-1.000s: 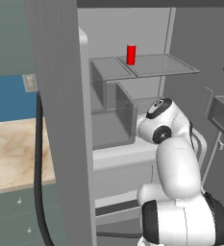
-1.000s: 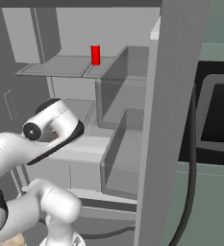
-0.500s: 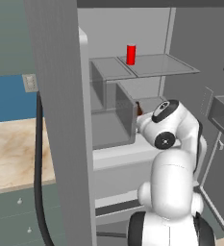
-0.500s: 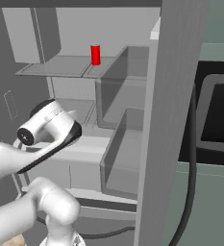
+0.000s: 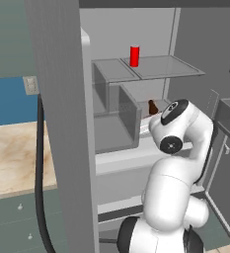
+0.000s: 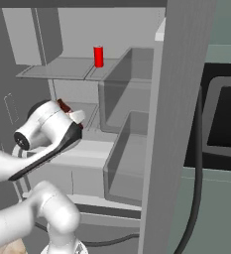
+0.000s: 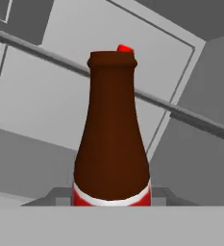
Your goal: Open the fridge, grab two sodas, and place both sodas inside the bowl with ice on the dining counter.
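Note:
The fridge point(image 5: 62, 123) stands open, its pale shelves facing me. One soda, a bright red can point(image 5: 134, 56) point(image 6: 98, 56), stands upright on the upper glass shelf. The other soda, a dark brown bottle point(image 7: 112, 144) with a red label band, sits close in front of the hand view, and my gripper point(image 7: 111, 202) is shut on its lower body. The shelf edges run slanted behind the bottle there. The same bottle point(image 5: 152, 106) point(image 6: 62, 105) pokes out beside my wrist at the middle shelf, below the can. The bowl with ice and the dining counter are out of view.
Clear bins point(image 5: 114, 121) point(image 6: 129, 149) stand on the middle and lower shelves beside my arm. The open door point(image 6: 179, 124) hems in one side. A black handle runs along the door. A beige wall countertop point(image 5: 13, 153) over grey-green cabinets lies left of the fridge.
My arm has swung and folded in front of the middle shelf, and the brown bottle has come into sight beside the wrist. The red can has not moved.

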Controlling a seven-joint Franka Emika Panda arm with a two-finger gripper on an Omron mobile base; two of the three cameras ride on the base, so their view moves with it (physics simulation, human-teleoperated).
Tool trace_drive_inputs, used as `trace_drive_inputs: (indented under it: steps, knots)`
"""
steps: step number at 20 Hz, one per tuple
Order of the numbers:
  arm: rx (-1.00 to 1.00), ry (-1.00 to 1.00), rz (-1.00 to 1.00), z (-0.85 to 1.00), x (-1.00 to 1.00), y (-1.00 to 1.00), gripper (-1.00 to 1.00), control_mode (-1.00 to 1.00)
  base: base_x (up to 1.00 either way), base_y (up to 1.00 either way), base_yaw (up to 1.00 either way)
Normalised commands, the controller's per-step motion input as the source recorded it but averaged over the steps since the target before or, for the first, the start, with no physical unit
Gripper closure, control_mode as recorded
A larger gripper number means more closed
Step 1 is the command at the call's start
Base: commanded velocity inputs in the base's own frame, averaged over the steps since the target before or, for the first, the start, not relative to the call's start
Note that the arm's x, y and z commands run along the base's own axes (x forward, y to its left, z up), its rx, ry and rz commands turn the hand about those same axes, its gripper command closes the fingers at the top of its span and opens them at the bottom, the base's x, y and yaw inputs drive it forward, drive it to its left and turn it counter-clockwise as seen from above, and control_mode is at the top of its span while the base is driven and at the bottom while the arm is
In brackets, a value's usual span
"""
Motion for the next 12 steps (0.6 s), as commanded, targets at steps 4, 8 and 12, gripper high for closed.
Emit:
trace_drive_inputs:
  steps: [4,8,12]
  knots:
    - [0.06,0.3,-0.09,0.99,-0.45,0.0,1.0,-1.0,0.0,0.0,0.0]
    - [0.09,0.18,-0.09,0.58,-0.48,0.0,1.0,-1.0,0.0,0.0,0.0]
    - [0.0,-0.01,-0.01,0.0,-0.55,0.03,1.0,-1.0,0.0,0.0,0.0]
